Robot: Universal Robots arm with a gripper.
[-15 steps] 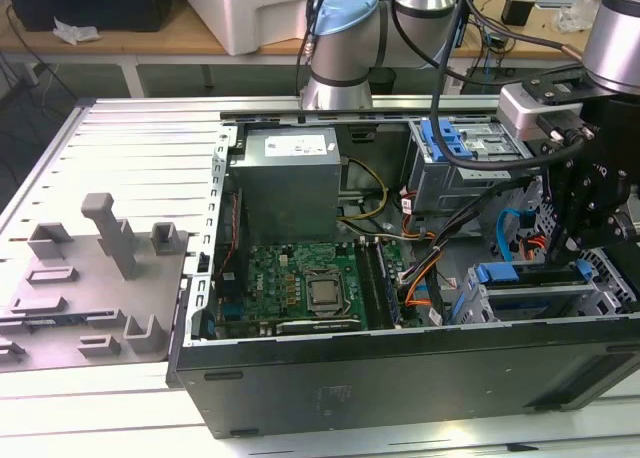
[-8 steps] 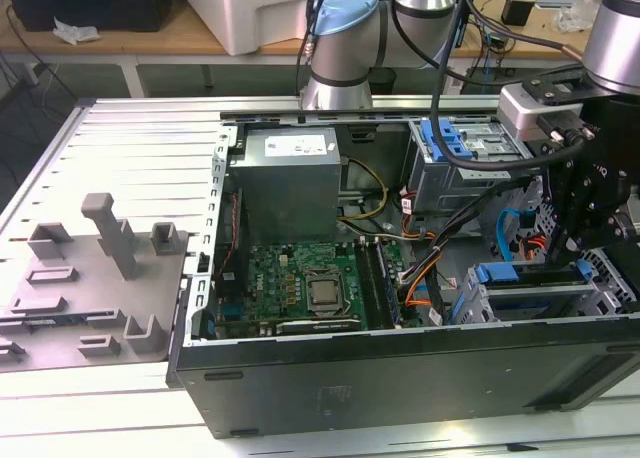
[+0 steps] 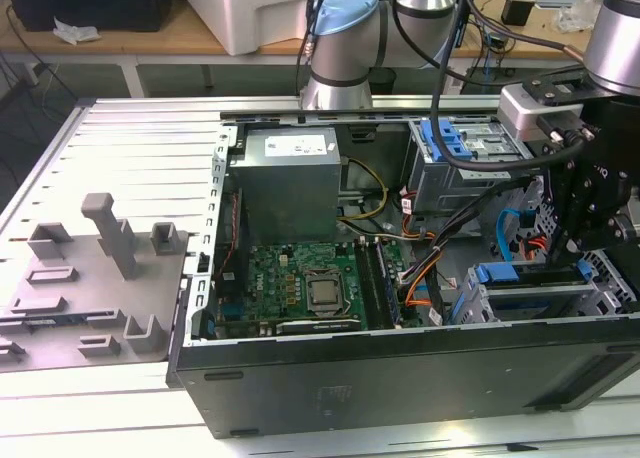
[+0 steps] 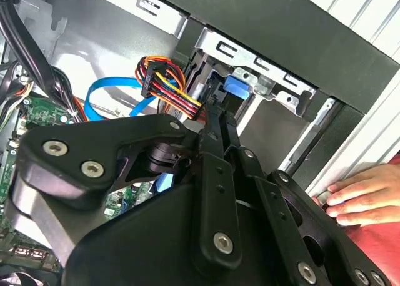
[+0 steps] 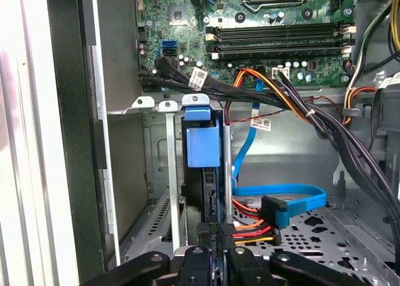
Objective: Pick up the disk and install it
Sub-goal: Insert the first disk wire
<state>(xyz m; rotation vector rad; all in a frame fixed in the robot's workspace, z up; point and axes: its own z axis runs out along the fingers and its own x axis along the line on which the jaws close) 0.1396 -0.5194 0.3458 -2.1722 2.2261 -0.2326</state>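
The disk stands on edge inside the grey drive cage of the open computer case, so installing is in hand. The gripper, just above the cage, pinches the disk's edge; seating it fully calls for a straight push into the cage

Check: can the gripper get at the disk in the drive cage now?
Probably yes: the gripper is right at the edge of the disk, and the cables lie beside it, not between.

A ribbed, pale metal bench carries the open black computer case, lying on its side toward the exterior view's right. A grey fixture plate with upright blocks lies at the left.
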